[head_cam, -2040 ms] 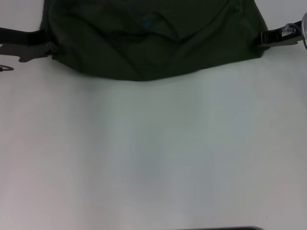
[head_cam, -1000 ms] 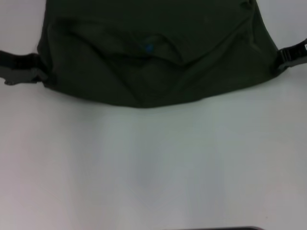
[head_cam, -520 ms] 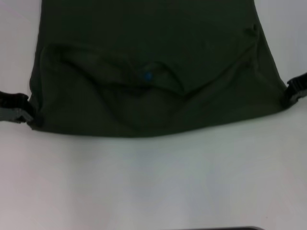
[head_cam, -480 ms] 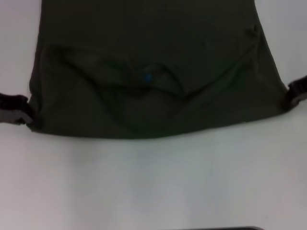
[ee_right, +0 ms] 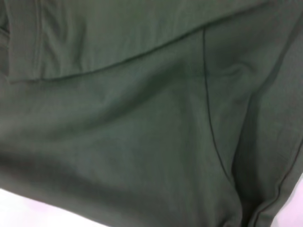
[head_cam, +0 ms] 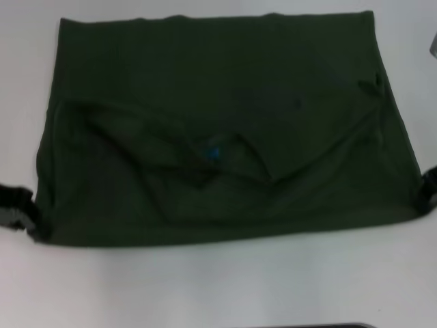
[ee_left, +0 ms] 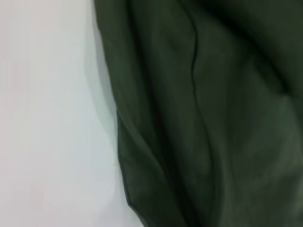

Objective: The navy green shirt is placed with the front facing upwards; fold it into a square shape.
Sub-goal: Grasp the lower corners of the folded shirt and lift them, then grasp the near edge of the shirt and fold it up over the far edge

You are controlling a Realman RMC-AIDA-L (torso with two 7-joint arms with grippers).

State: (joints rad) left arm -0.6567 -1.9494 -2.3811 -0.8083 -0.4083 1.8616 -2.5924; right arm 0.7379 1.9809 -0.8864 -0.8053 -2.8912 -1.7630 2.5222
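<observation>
Head view, near to far. L gripper [head_cam: 17, 208] at 8 o'clock, touching near-left corner of the navy green shirt [head_cam: 225, 89]; fingers hidden by cloth, grip state can't be told. R gripper [head_cam: 429, 191] at 4 o'clock, against near-right corner; most likely gripping it. Shirt lies doubled over on white table [head_cam: 218, 287], near edge sagging at centre. Blue neck label [head_cam: 213, 153] mid-fold. Far edge straight at 12 o'clock.

navy green shirt [head_cam: 225, 130]: matt cloth (soft, creased) | table [head_cam: 218, 287]: smooth white
</observation>
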